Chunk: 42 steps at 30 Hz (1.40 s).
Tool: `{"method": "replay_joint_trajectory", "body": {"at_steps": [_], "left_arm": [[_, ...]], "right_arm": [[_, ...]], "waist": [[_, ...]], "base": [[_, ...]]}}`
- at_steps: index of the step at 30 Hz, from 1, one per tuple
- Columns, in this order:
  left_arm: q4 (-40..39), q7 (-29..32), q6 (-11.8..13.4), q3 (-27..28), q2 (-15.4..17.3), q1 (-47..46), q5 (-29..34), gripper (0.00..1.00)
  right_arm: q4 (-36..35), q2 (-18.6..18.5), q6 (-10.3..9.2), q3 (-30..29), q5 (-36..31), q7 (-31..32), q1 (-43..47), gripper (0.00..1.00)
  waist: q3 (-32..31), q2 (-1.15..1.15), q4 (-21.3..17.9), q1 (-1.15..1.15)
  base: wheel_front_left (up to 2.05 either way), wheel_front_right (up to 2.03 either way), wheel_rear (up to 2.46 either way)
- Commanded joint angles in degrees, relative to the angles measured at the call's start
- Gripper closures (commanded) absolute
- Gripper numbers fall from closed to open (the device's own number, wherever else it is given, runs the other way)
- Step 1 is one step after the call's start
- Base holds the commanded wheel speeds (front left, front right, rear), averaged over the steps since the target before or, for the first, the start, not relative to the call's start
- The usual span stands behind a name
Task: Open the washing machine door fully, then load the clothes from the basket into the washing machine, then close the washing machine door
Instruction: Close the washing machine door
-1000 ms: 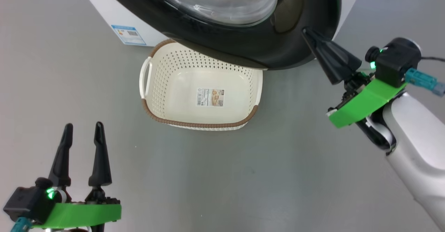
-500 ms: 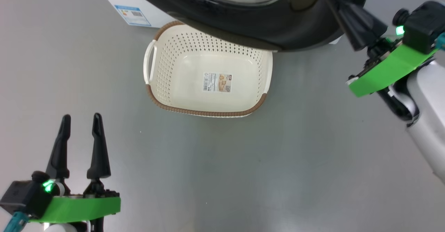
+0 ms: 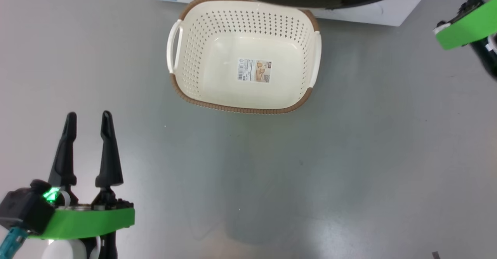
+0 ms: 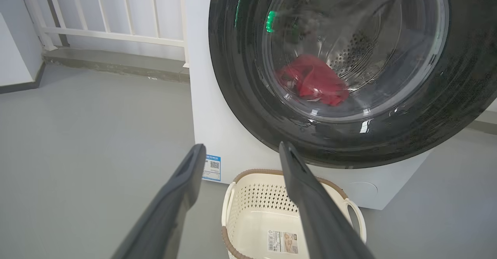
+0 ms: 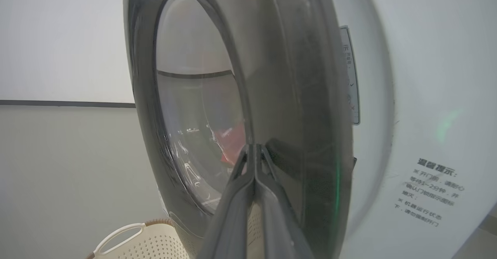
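The washing machine door (image 4: 248, 107), glossy black with a glass bowl, lies against or nearly against the white washing machine (image 4: 217, 134). Through the glass the red clothes (image 4: 314, 81) lie in the drum. They are also faintly visible in the right wrist view as a red patch (image 5: 233, 142). The cream basket (image 3: 240, 109) sits on the floor below the door, holding nothing but its label. My left gripper (image 3: 88, 115) hovers open at the lower left, well short of the basket. My right gripper (image 5: 254, 147) is shut, its tips at the door's black ring; its green mount (image 3: 464, 32) shows at the upper right.
Grey floor (image 3: 310, 173) spreads between me and the basket. A white railing (image 4: 116, 37) and a low step stand to the left of the machine. The machine's lower front carries a blue sticker (image 4: 212, 167) and a round flap (image 4: 363, 191).
The head camera has moved, so basket and door sit higher in the picture. The door covers less of the basket than before. My right gripper's fingers have left the picture's top right.
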Motion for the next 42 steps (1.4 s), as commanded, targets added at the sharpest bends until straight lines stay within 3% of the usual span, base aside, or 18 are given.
{"method": "replay_joint_trajectory", "body": {"at_steps": [1, 17, 25, 38, 39, 40, 41, 42], "left_arm": [[-1.6, -0.4, -0.2, 1.8, 1.1, -0.9, -0.7, 0.00], [-1.9, -0.4, 0.3, 1.0, 1.1, -1.8, -2.3, 0.00], [-2.0, -0.4, 0.6, 0.9, 1.1, -2.0, -2.3, 0.00], [-1.5, -0.4, 0.6, 1.3, 1.1, -1.6, -1.4, 0.00], [-1.4, -0.4, 0.5, 1.4, 1.1, -1.6, -1.4, 0.00], [-1.4, -0.4, 0.5, 1.4, 1.1, -1.6, -1.4, 0.00], [-1.3, -0.4, 0.5, 1.4, 1.1, -1.5, -1.3, 0.00], [-1.0, -0.4, 0.5, 1.5, 1.1, -1.4, -1.1, 0.00]], "right_arm": [[-0.4, -0.8, 0.07, 0.4, 1.2, -0.3, -0.9, 1.00], [7.8, -6.3, 0.07, 7.1, 3.7, -0.3, -13.6, 1.00], [12.1, -5.2, 0.07, 5.2, 3.0, -0.3, -15.7, 1.00], [10.7, -2.8, 0.07, 4.0, 1.6, -0.3, -10.8, 1.00], [10.4, -2.6, 0.07, 4.0, 1.5, -0.3, -10.3, 0.84], [10.4, -2.6, 0.07, 4.0, 1.5, -0.3, -10.3, 0.84], [10.1, -2.4, 0.07, 4.1, 1.4, -0.3, -9.6, 0.75], [9.3, -2.0, 0.07, 4.5, 1.2, -0.3, -8.0, 0.54]], "waist": [[1.1, 0.00, 1.0, 0.00], [3.0, 0.00, 3.1, 0.00], [3.0, 0.00, 2.9, 0.00], [0.0, 0.00, 1.2, 0.00], [-0.4, 0.00, 1.0, 0.00], [-0.4, 0.00, 1.0, 0.00], [-0.9, 0.00, 0.8, 0.00], [-1.9, 0.00, 0.4, 0.00]], "base": [[0.00, 0.00, 0.00], [0.00, 0.00, 0.00], [0.00, 0.00, 0.00], [0.00, 0.00, 0.00], [0.00, 0.00, 0.00], [0.00, 0.00, 0.00], [0.00, 0.00, 0.00], [0.00, 0.00, 0.00]]}}
